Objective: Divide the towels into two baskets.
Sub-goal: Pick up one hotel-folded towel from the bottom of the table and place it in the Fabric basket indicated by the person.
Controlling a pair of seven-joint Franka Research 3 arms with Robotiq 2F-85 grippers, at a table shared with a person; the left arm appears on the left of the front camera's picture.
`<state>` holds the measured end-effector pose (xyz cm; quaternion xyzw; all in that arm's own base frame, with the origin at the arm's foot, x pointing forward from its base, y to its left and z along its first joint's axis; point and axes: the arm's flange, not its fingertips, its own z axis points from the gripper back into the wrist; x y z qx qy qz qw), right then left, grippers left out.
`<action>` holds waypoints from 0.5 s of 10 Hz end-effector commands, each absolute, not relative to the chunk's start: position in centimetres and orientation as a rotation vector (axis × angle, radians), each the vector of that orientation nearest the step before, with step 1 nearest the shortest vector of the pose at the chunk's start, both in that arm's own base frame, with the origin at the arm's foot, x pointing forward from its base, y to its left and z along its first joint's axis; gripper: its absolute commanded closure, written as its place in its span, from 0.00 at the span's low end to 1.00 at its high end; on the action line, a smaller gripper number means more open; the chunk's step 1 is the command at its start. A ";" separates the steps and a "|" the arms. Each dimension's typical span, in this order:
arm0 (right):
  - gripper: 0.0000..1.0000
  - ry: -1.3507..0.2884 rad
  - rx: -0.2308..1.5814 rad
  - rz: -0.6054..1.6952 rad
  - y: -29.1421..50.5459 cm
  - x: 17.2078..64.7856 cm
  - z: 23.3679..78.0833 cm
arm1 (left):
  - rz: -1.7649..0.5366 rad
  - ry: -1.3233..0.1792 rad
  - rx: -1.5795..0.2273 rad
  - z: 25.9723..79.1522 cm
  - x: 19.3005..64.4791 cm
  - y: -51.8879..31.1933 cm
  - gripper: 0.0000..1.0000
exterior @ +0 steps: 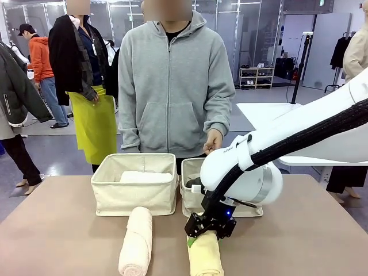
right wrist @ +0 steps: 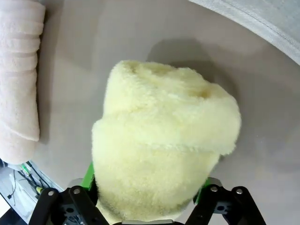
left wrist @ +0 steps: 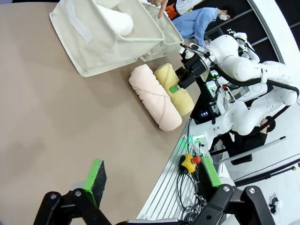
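Right gripper: lowered over the far end of the pale yellow terry towel roll. Its jaws are partly closed across the roll, with both green pads pressed against its sides. The roll lies on the tan tabletop, just in front of the right-hand cream canvas basket.

Left gripper: jaws spread wide, nothing between them, hanging above bare tabletop well apart from the towels.

Cream terry towel roll: lies on the table alongside the yellow roll, near it but not touching, in front of the left-hand cream canvas basket.

White terry towel roll: lies inside the left-hand basket.

The right-hand basket holds something dark, mostly hidden by the arm; it cannot be identified.

The person's hand hangs above the far side of the right-hand basket.
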<state>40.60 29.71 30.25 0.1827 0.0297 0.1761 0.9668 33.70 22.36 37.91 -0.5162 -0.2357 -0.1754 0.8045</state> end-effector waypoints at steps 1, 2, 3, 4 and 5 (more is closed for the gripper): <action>0.33 0.079 0.335 0.375 29.8 40.3 29.9 | -0.384 -0.498 -1.107 38.3 33.1 22.4 0.00; 0.40 0.070 0.344 0.371 29.5 40.1 30.2 | -0.384 -0.498 -1.107 38.3 33.1 22.4 0.00; 0.53 0.060 0.340 0.365 29.3 40.0 30.4 | -0.384 -0.498 -1.107 38.3 33.1 22.4 0.00; 0.60 0.050 0.342 0.356 28.9 39.7 30.8 | -0.384 -0.498 -1.107 38.3 33.1 22.4 0.00; 0.68 0.037 0.342 0.346 28.2 39.1 32.1 | -0.384 -0.498 -1.107 38.3 33.1 22.4 0.00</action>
